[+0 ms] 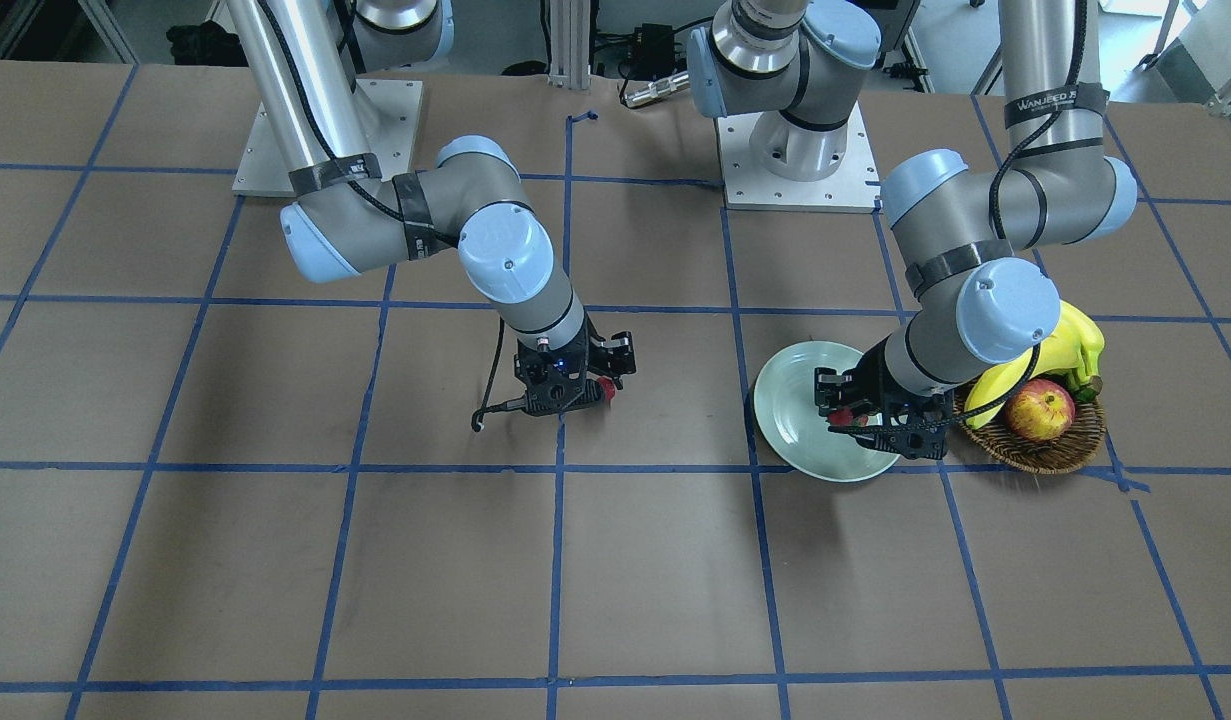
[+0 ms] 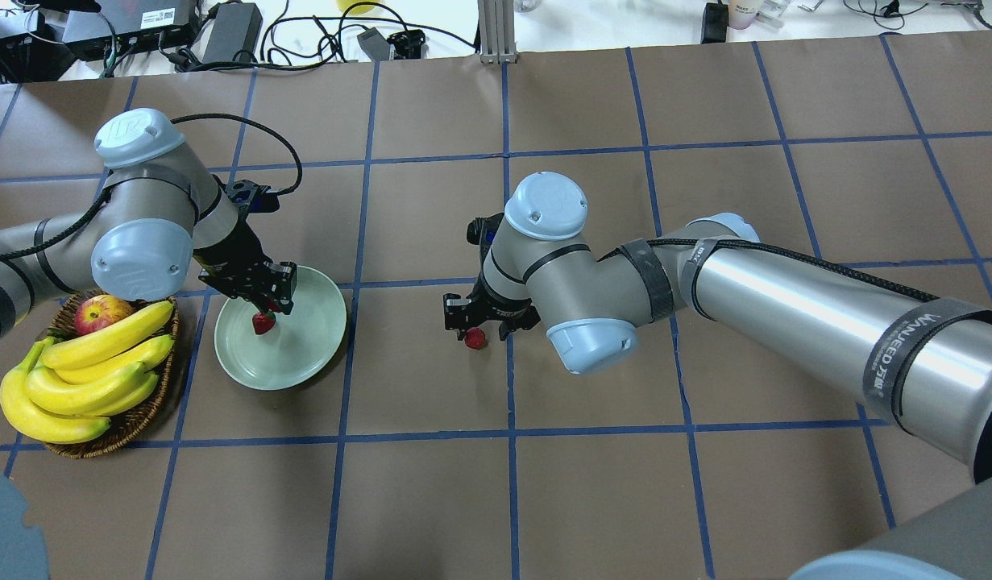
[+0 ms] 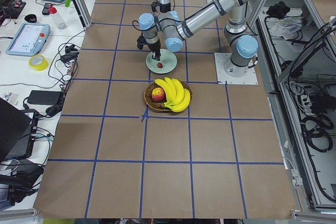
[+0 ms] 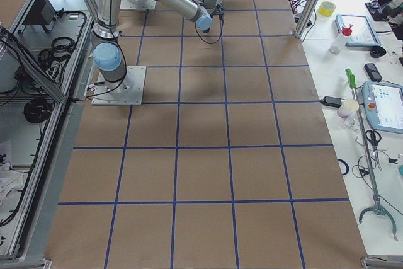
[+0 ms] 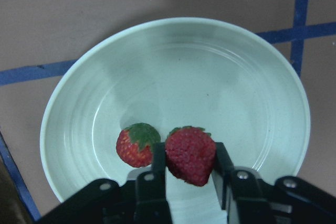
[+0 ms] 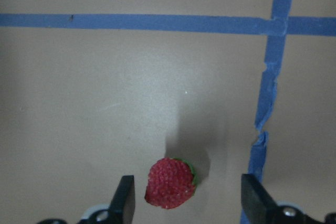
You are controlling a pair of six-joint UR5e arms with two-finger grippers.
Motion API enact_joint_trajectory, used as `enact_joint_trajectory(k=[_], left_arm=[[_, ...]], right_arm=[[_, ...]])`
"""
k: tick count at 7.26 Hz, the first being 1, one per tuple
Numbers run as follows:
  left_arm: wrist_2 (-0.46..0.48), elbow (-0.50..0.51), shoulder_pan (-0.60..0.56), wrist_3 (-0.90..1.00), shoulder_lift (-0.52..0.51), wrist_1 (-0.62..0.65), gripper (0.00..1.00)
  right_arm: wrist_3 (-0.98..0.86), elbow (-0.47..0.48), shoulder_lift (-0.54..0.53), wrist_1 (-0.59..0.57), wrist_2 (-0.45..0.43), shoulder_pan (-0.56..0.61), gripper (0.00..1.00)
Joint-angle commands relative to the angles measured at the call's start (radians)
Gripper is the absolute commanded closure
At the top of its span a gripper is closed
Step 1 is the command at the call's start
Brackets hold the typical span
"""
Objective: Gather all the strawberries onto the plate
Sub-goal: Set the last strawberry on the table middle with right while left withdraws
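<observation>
Left end effector (image 5: 190, 157) pinches held strawberry (image 5: 190, 150) over plate (image 5: 252, 77); release may knock plated strawberry (image 5: 135, 144). Right end effector (image 6: 184, 198) wide astride loose strawberry (image 6: 169, 183), off-centre; closing could nudge it.

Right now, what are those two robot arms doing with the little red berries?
The left end effector grips one strawberry over the plate, where another strawberry already lies. The right end effector is open, with a finger on each side of the last strawberry on the table, no longer gripping it.
</observation>
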Motion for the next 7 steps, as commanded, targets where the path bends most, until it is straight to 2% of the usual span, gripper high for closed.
enact_joint_trajectory(k=[1, 2, 3, 4, 5, 6, 7], left_arm=[[0.002, 0.021, -0.001, -0.008, 0.012, -0.006, 0.00], [0.006, 0.044, -0.011, -0.008, 0.029, -0.015, 0.00], [-0.010, 0.069, -0.027, -0.021, 0.043, -0.039, 0.00], [-0.105, 0.078, -0.050, -0.098, 0.061, -0.068, 0.00], [-0.175, 0.083, -0.102, -0.261, 0.066, -0.069, 0.00], [-0.190, 0.084, -0.191, -0.369, 0.065, -0.049, 0.00], [-0.190, 0.081, -0.293, -0.462, 0.051, -0.006, 0.00]], right_arm=[[-0.051, -0.018, -0.099, 0.109, -0.051, -0.025, 0.02], [-0.077, -0.036, -0.151, 0.176, -0.086, -0.064, 0.01], [-0.161, -0.073, -0.179, 0.291, -0.120, -0.131, 0.00], [-0.292, -0.149, -0.222, 0.486, -0.130, -0.201, 0.00], [-0.409, -0.255, -0.247, 0.660, -0.190, -0.266, 0.00], [-0.456, -0.333, -0.248, 0.739, -0.212, -0.304, 0.00], [-0.456, -0.390, -0.261, 0.755, -0.256, -0.317, 0.00]])
